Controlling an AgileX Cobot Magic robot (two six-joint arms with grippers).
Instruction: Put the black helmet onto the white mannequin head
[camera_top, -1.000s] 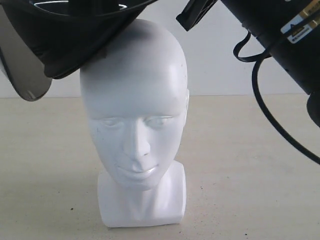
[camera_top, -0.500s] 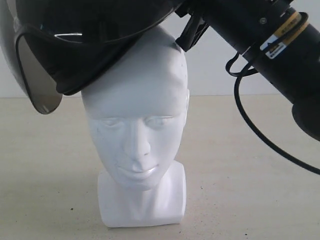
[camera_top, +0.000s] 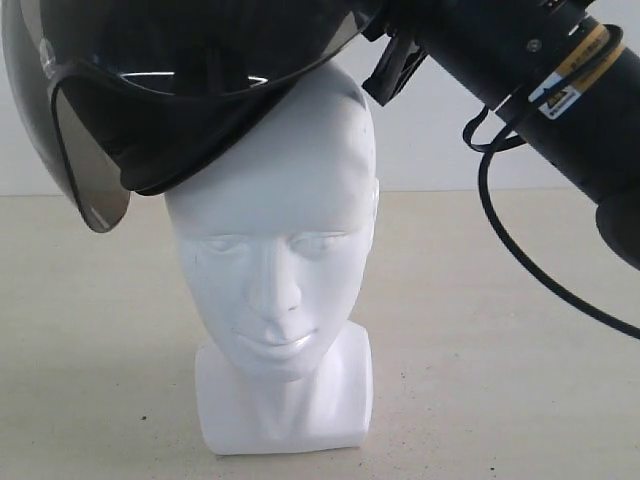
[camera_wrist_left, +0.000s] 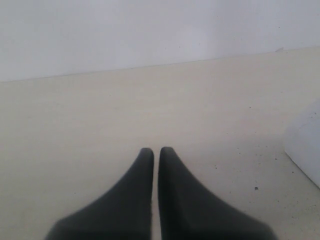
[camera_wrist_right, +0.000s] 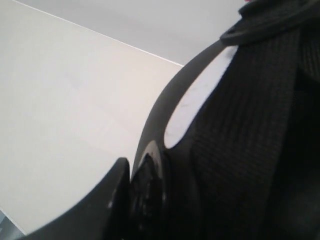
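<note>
The white mannequin head (camera_top: 272, 250) stands upright on the table, facing the exterior camera. The black helmet (camera_top: 190, 75) sits tilted over its crown, and its smoky visor (camera_top: 85, 170) hangs off to the left of the forehead. My right gripper (camera_top: 392, 62) reaches in from the upper right and is shut on the helmet's rim. The right wrist view shows that rim (camera_wrist_right: 165, 107) and the dark padded lining (camera_wrist_right: 250, 140) clamped at my right gripper (camera_wrist_right: 134, 187). My left gripper (camera_wrist_left: 156, 150) is shut on nothing, low over the table beside the head's base (camera_wrist_left: 306, 150).
The right arm (camera_top: 540, 80) and its black cable (camera_top: 520, 250) cross the upper right of the exterior view. A pale table (camera_top: 500, 380) spreads around the head, and a white wall (camera_top: 430, 150) stands behind it.
The helmet has come down and to the right, from above the head's left side onto its crown. The right arm followed it down. The head has stayed in place.
</note>
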